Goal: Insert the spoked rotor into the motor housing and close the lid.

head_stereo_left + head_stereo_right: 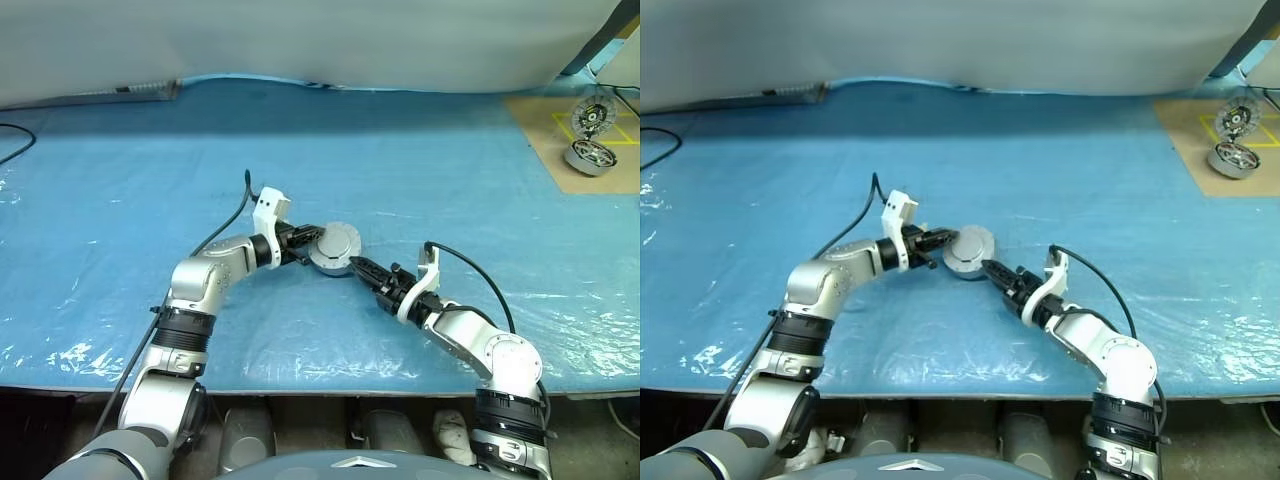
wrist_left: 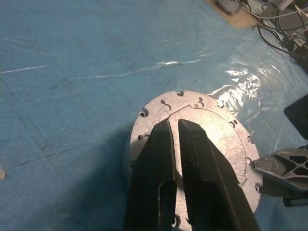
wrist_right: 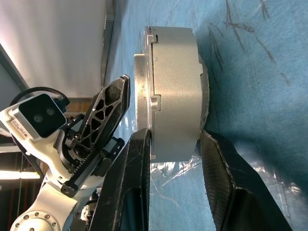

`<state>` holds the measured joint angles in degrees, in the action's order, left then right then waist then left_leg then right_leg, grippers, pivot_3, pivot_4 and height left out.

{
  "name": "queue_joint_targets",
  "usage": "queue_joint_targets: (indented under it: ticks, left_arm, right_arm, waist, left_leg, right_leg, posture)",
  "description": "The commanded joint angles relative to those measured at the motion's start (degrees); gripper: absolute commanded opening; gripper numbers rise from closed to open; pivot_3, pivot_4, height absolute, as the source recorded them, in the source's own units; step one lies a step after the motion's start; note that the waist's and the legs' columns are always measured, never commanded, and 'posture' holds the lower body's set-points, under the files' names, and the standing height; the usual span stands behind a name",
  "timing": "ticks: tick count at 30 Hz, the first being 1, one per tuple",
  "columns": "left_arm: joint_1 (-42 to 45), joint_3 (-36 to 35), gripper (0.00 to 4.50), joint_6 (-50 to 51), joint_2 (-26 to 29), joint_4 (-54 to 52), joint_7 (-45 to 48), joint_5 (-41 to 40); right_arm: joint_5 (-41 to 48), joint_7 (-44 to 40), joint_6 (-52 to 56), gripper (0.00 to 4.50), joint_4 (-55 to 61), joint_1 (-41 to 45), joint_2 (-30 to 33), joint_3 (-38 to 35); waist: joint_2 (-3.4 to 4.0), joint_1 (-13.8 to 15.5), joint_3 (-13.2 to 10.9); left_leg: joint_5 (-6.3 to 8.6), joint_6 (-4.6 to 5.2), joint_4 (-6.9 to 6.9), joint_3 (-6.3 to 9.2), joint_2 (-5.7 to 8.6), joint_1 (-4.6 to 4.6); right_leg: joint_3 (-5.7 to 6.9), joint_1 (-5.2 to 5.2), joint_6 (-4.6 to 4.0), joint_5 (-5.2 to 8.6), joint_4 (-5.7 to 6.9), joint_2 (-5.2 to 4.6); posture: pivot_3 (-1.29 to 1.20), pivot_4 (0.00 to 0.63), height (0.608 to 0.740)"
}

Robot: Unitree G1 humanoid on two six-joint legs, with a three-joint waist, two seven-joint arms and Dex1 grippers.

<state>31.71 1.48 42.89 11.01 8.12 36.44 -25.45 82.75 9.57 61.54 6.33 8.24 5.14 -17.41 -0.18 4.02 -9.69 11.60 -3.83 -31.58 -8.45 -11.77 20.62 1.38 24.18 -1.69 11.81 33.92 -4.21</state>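
- Right gripper (image 3: 174, 154) reaches in from the lower right of the head view, its two black fingers clamped on the side wall of the motor housing (image 1: 335, 246), one finger on each flat face
- Left gripper (image 1: 312, 241) comes from the lower left; its fingers (image 2: 163, 168) are pressed nearly together and lie across the housing's flat top
- Motor housing is a closed silver drum with the lid (image 2: 202, 125) on it, sitting at the middle of the blue plastic sheet (image 1: 120, 180) that covers the table
- Lid's face shows small holes around its rim
- Two shiny wheel-like units (image 1: 590, 140) rest on a brown board (image 1: 545, 130) in the upper right corner, well apart from both grippers
- White wall (image 1: 300, 40) runs along the top edge
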Motion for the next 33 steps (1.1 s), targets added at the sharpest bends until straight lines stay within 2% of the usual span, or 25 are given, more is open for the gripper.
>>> queue_joint_targets:
  ticks: [1, 17, 27, 33]
  left_arm:
    - [0.8, -1.3, 0.28, -1.0, -0.1, -1.5, -0.6, -0.6]
    - [1.6, 0.1, 0.28, -2.2, -0.9, 2.0, -3.3, 2.1]
    - [1.5, 1.3, 0.28, -1.8, -0.6, 1.8, -1.8, 2.2]
    - [1.2, 1.8, 0.28, -1.5, -0.6, 1.4, -1.4, 2.2]
  right_arm:
    - [1.6, 0.6, -0.3, 1.15, 0.1, -0.1, 0.1, 1.0]
    - [-1.1, 0.1, -2.5, 1.15, -0.7, 0.4, 0.1, 3.0]
    - [-1.7, -0.8, -2.6, 1.15, -1.5, 1.0, 0.1, 3.5]
    - [-1.7, -1.7, -2.7, 3.11, -2.6, 1.8, -0.3, 3.6]
  waist:
    - [0.0, 0.0, 0.0]
    - [0.0, -0.1, 0.0]
    - [0.0, -0.1, 0.0]
    - [0.0, 0.0, 0.0]
  left_leg:
    - [0.0, 0.0, 0.0, 0.0, 0.0, 0.0]
    - [0.0, 0.0, -0.14, 0.0, -0.02, -0.02]
    - [0.0, 0.0, -0.31, 0.0, -0.03, -0.03]
    - [0.0, 0.0, -0.54, 0.03, -0.02, 0.05]
  right_leg:
    - [0.0, 0.0, 0.0, 0.0, 0.0, 0.0]
    - [0.0, 0.0, 0.0, -0.02, 0.1, 0.0]
    - [-0.02, 0.0, -0.01, -0.04, 0.24, 0.0]
    - [-0.05, 0.04, -0.2, 0.08, 0.43, -0.03]
  posture:
    - [0.0, 0.15, 0.74]
    - [0.0, 0.15, 0.74]
    - [0.0, 0.15, 0.74]
    - [0.0, 0.15, 0.74]
